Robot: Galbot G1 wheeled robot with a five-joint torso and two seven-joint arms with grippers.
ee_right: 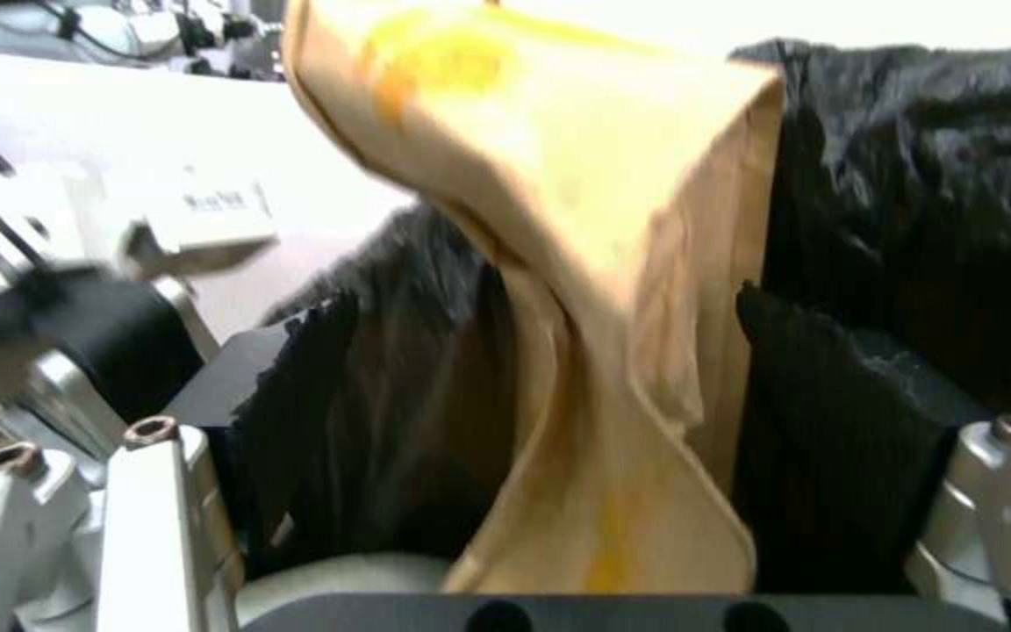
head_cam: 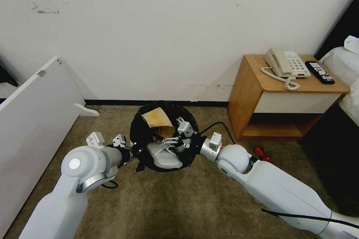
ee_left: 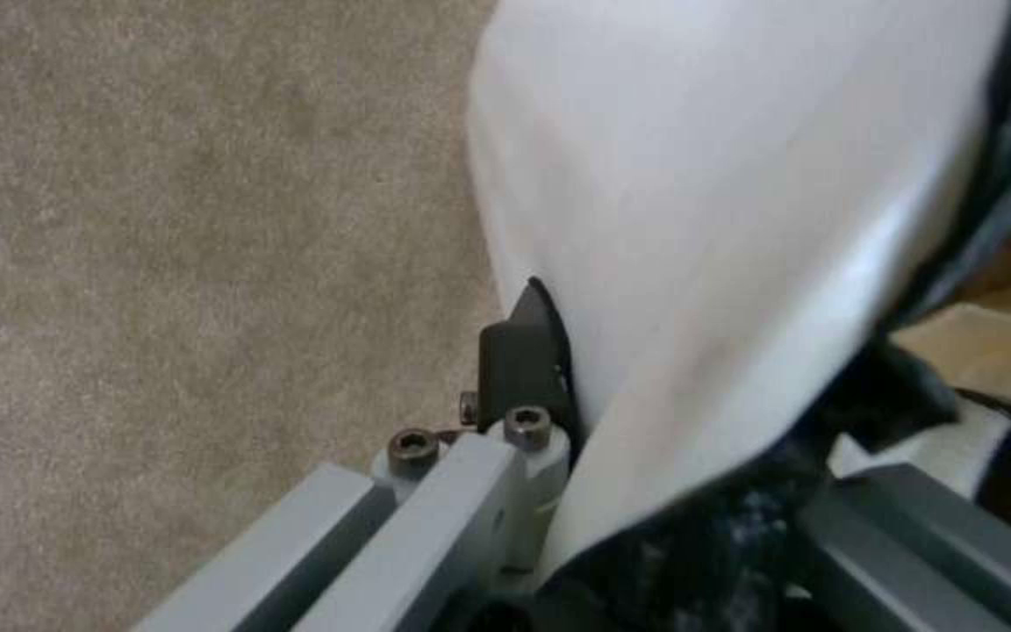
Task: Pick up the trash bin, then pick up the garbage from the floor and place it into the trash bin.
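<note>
The trash bin (head_cam: pixel 140 129), white and lined with a black bag, hangs just above the carpet in the middle. My left gripper (head_cam: pixel 134 153) is shut on its near-left rim; one finger (ee_left: pixel 523 360) lies against the white outer wall (ee_left: pixel 740 219). Inside the bin a brown paper bag (head_cam: pixel 157 117) leans up, and a white slipper (head_cam: pixel 164 158) lies below it. My right gripper (head_cam: pixel 169 142) reaches over the bin's mouth and is open, with the paper bag (ee_right: pixel 599 290) loose between its wide-set pads (ee_right: pixel 845 421). A crumpled red wrapper (head_cam: pixel 261 152) lies on the floor by my right arm.
A wooden nightstand (head_cam: pixel 246 93) stands at the right against the wall, with a phone (head_cam: pixel 286 63) and a remote (head_cam: pixel 319 71) on top. A white board (head_cam: pixel 33 112) leans at the left. Bedding (head_cam: pixel 349 82) shows at the far right. Open carpet lies in front.
</note>
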